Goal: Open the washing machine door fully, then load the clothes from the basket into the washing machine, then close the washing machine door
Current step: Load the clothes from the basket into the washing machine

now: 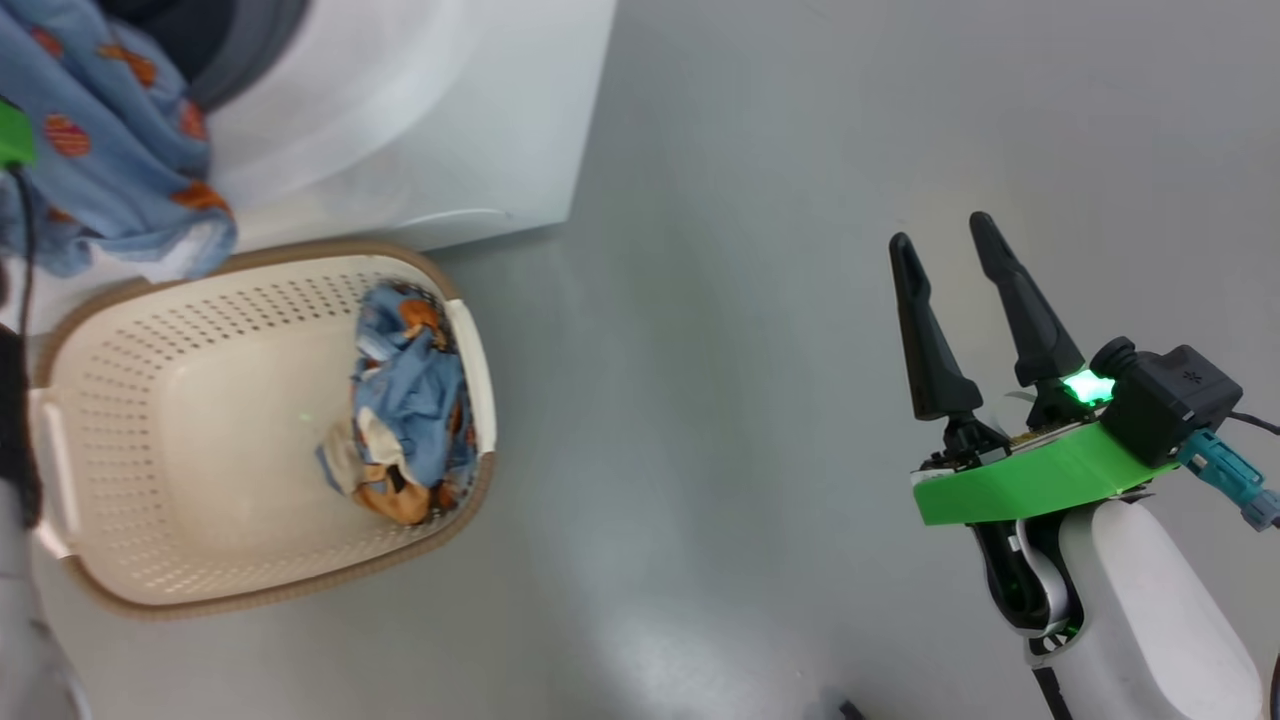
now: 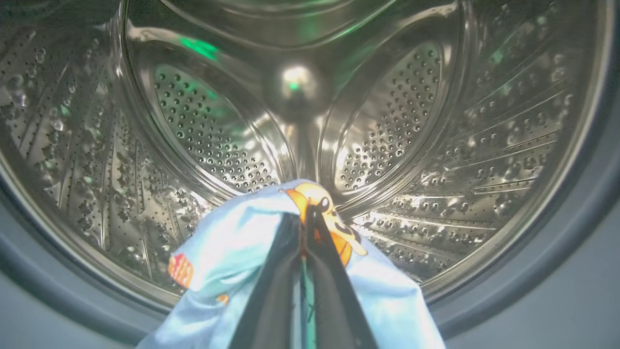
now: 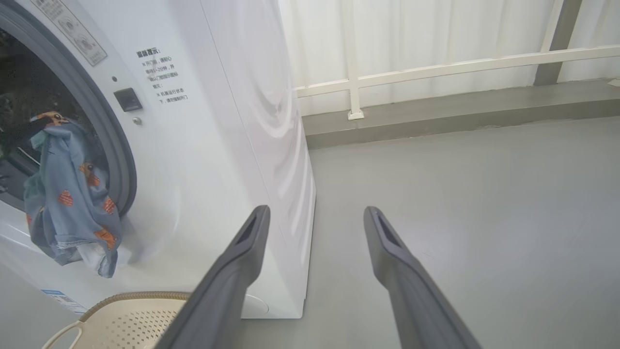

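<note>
My left gripper (image 2: 306, 215) is shut on a light blue garment (image 2: 232, 257) printed with orange animals, one of the clothes, at the mouth of the washing machine's steel drum (image 2: 387, 121). That garment (image 1: 110, 150) hangs over the grey gasket (image 3: 114, 145) in front of the white washing machine (image 3: 218, 145). A second bundle of clothes (image 1: 410, 410) lies at the right end of the cream basket (image 1: 200, 420) on the floor before the machine. My right gripper (image 1: 945, 250) is open and holds nothing, over bare floor well right of the basket. The washing machine door is out of view.
Grey floor (image 1: 720, 300) spreads to the right of the machine and basket. A white railing (image 3: 436, 68) with pale curtains runs along a raised ledge behind the machine.
</note>
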Controlling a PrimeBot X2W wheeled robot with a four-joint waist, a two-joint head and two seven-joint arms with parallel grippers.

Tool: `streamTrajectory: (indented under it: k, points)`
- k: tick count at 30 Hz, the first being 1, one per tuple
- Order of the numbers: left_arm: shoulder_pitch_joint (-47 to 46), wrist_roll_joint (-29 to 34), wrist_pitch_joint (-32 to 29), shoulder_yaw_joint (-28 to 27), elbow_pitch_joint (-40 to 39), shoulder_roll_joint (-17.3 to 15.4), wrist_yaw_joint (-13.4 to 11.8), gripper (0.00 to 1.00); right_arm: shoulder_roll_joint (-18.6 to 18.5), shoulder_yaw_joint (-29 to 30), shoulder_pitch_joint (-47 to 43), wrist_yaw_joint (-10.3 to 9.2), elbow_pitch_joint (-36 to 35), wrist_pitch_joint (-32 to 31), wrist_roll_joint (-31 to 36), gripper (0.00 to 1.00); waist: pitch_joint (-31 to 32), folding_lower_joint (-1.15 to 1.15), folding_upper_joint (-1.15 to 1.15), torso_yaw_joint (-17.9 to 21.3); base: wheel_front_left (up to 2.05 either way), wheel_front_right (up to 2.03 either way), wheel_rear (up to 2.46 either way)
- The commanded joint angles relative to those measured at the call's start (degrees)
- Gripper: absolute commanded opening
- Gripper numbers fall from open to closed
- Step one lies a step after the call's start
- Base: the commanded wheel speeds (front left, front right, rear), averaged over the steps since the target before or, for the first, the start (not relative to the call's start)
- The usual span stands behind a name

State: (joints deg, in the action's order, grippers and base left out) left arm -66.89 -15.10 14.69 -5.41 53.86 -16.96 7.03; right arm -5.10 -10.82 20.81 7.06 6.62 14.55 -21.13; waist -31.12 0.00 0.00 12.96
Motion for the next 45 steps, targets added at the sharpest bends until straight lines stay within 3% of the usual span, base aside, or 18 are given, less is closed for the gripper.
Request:
streamTrajectory:
  k: [1, 7, 11, 15, 25, 34, 35, 36, 37, 38, 45]
  points:
    - [-0.9, 0.3, 0.3, -0.7, -0.7, -2.8, -0.3, 0.0, 0.3, -1.0, 0.0, 0.43, -1.4, 0.4, 0.0, 1.0, -1.3, 0.0, 0.0, 1.5, 0.0, 0.0, 0.0]
    - [-7.0, -0.2, 0.3, -0.5, 9.2, -5.0, -0.1, 0.0, 1.0, -2.1, 0.1, 0.43, -1.5, 0.4, -0.2, 1.0, -2.8, 0.0, 0.0, 3.7, 0.0, 0.0, 0.0]
    - [-10.8, 0.2, 0.3, 0.0, 11.2, -6.6, -0.1, 0.0, 1.5, -2.6, 0.3, 0.43, -1.9, 0.4, -0.4, 1.0, -3.9, 0.0, 0.0, 5.1, 0.0, 0.0, 0.0]
    - [-13.5, 0.8, 0.3, 0.0, 6.8, -7.7, 0.0, 0.0, 1.8, -2.9, 0.3, 0.43, -2.2, 0.4, -0.5, 1.0, -4.9, 0.0, 0.0, 6.0, 0.0, 0.0, 0.0]
    - [-12.7, 3.1, 0.3, -3.4, -14.4, -7.7, 0.4, 0.0, 2.2, -3.3, 1.3, 0.43, -3.0, 0.4, -0.9, 1.0, -7.4, 0.0, 0.0, 7.2, 0.0, 0.0, 0.0]
    - [-8.3, 6.1, 0.3, -2.4, -3.9, -7.7, 0.4, 0.0, 2.2, -4.3, 1.5, 0.43, -3.3, 0.4, -2.5, 1.0, -7.6, 0.0, 0.0, 6.7, 0.0, 0.0, 0.0]
    - [-8.4, 6.2, 0.3, -2.3, -1.8, -7.7, 0.3, 0.03, 2.2, -4.4, 1.5, 0.43, -3.2, 0.4, -2.5, 1.0, -7.5, 0.0, 0.0, 6.6, 0.0, 0.0, 0.0]
    - [-8.7, 6.4, 0.3, -2.0, 1.0, -7.7, 0.2, 0.37, 2.2, -4.4, 1.4, 0.43, -3.1, 0.4, -2.5, 1.0, -7.3, 0.0, 0.0, 6.5, 0.0, 0.0, 0.0]
    - [-9.3, 7.0, 0.3, -1.3, 2.7, -7.8, 0.2, 0.61, 2.2, -4.5, 1.4, 0.43, -3.1, 0.4, -2.5, 1.0, -7.2, 0.0, 0.0, 6.3, 0.0, 0.0, 0.0]
    - [-9.8, 7.4, 0.3, -0.8, 4.4, -8.0, 0.1, 1.0, 2.2, -4.5, 1.4, 0.43, -3.0, 0.4, -2.6, 1.0, -7.0, 0.0, 0.0, 6.2, 0.0, 0.0, 0.0]
    - [-13.0, 8.0, -3.2, 1.1, 14.6, -7.6, 0.1, 1.0, 2.2, -4.7, 1.3, 0.43, -2.8, 0.4, -2.4, 1.0, -5.9, 0.0, 0.0, 5.6, 0.0, 0.0, 0.0]
